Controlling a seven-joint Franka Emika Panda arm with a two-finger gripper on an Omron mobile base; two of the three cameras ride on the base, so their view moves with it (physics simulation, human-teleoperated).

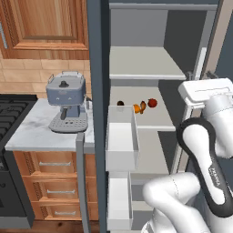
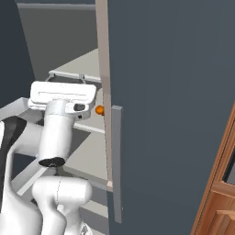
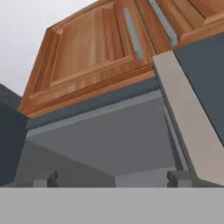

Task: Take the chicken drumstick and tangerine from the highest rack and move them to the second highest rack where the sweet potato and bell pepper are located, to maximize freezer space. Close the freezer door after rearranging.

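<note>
The freezer stands open, its door [image 1: 96, 91] swung out on the left with white bins [image 1: 121, 136] on its inside. The highest rack [image 1: 141, 63] looks bare from here. On the second highest rack [image 1: 154, 119], about halfway back, lie a dark brownish item [image 1: 120, 103], an orange tangerine [image 1: 137, 108] touching a drumstick-like piece [image 1: 143, 106], and a red pepper [image 1: 152, 103] just beside them on the right. The white arm rises at the right, its hand [image 1: 205, 91] level with that rack's right edge. The claw [image 3: 111, 178] stands wide and holds nothing, tipped up toward the freezer's top edge and the wooden cabinets [image 3: 96, 48] above. On the marble surface [image 1: 36, 129] left of the door sits a blue-grey coffee machine [image 1: 67, 100].
</note>
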